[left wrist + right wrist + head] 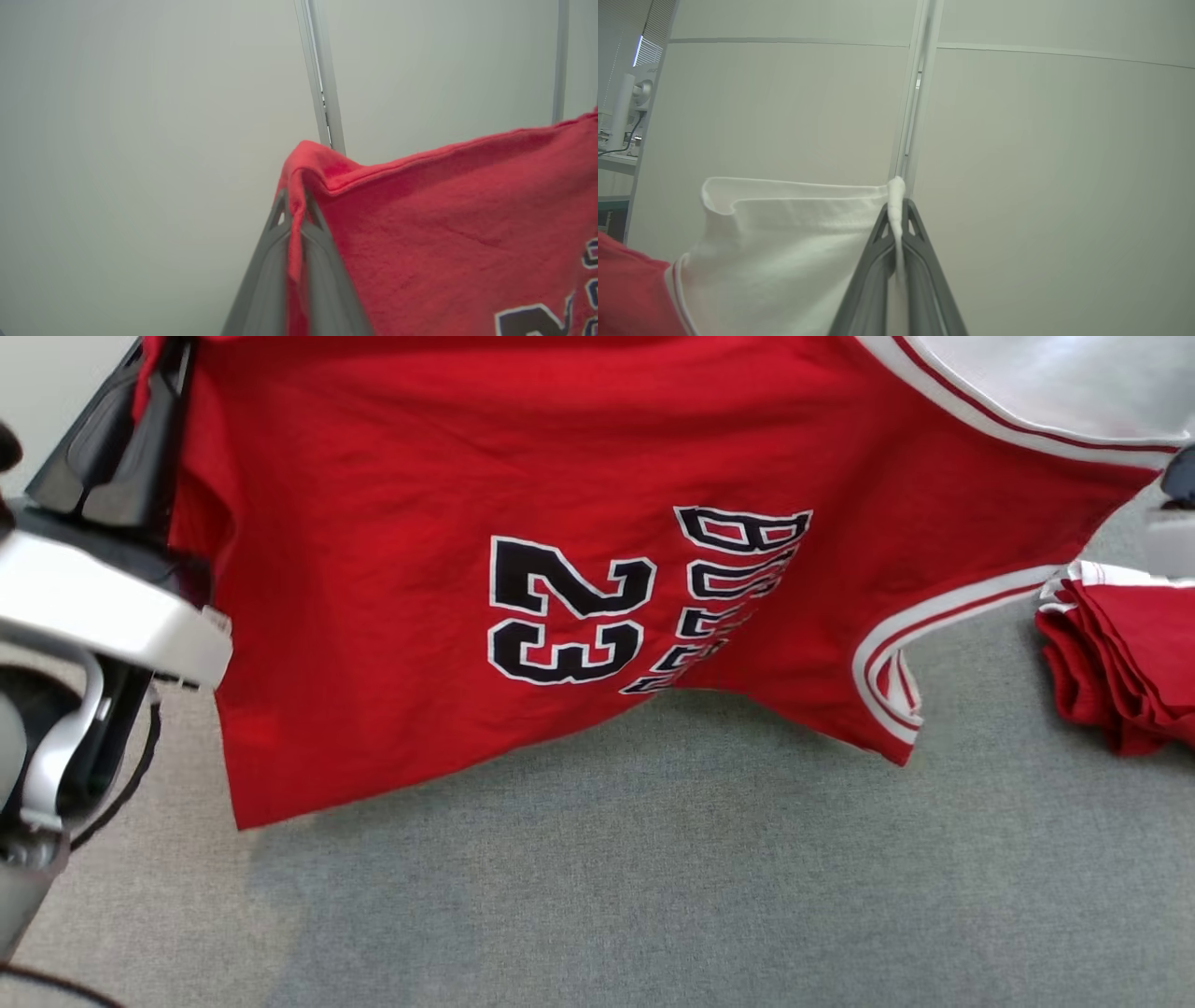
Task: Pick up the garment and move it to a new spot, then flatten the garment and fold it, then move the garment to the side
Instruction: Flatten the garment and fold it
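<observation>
Above the grey surface [653,859], the jersey [420,523] was hung spread for flattening, its edges clamped in the left gripper [295,205] and right gripper [896,210].

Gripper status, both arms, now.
Left gripper: closed, pinching the red jersey at a hem corner.
Right gripper: closed, pinching the same jersey's white panel.
</observation>
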Motion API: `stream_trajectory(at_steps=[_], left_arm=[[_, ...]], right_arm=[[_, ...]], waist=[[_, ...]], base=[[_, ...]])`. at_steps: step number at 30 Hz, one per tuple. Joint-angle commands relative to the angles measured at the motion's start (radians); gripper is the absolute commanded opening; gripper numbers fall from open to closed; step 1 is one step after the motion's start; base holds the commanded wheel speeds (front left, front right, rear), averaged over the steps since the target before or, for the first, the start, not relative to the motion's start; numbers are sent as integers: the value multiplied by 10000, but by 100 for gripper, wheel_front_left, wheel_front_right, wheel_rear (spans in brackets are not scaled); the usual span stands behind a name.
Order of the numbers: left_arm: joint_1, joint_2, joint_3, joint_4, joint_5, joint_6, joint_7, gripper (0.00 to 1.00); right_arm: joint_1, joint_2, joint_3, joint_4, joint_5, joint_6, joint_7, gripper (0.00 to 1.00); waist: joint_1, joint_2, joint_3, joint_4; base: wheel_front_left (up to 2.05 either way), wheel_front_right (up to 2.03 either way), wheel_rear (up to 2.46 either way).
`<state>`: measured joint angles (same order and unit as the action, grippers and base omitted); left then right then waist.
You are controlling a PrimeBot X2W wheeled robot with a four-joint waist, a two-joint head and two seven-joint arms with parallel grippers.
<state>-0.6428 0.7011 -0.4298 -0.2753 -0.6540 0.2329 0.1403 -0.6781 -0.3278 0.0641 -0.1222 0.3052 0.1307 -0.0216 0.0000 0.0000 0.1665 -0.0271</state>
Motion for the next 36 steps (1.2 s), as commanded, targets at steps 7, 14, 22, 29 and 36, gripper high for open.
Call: stream_trajectory(at_steps=[7, 14, 22, 29, 36], left_arm=[[-2291, -1062, -184, 2594, -479, -896, 31, 0], [-5025, -2205, -473, 6398, -367, -1731, -245, 0], [-7490, -3012, -679, 9735, 279, -2465, -1923, 0], [-8166, -3500, -906, 11565, 346, -3208, -3216, 0], [-6926, -3845, -734, 12220, -26, -3479, -3962, 0]], right_arm=[[-2475, -214, 911, 2610, 184, 3, -317, 0], [-5527, -21, 2003, 5978, -125, 2, -1407, 0], [-8467, 622, 2146, 8883, -690, 2, -2384, 0], [-8810, 1118, 2336, 9243, -574, 2, -2454, 0], [-6815, 942, 3349, 7985, 1077, 3, -2439, 0]], waist=[[0, 0, 672, -14], [0, 0, 1298, -49], [0, 0, 2091, -87], [0, 0, 3020, -127], [0, 0, 3300, -101]], base=[[0, 0, 0], [0, 0, 0], [0, 0, 0], [0, 0, 0], [0, 0, 0]])
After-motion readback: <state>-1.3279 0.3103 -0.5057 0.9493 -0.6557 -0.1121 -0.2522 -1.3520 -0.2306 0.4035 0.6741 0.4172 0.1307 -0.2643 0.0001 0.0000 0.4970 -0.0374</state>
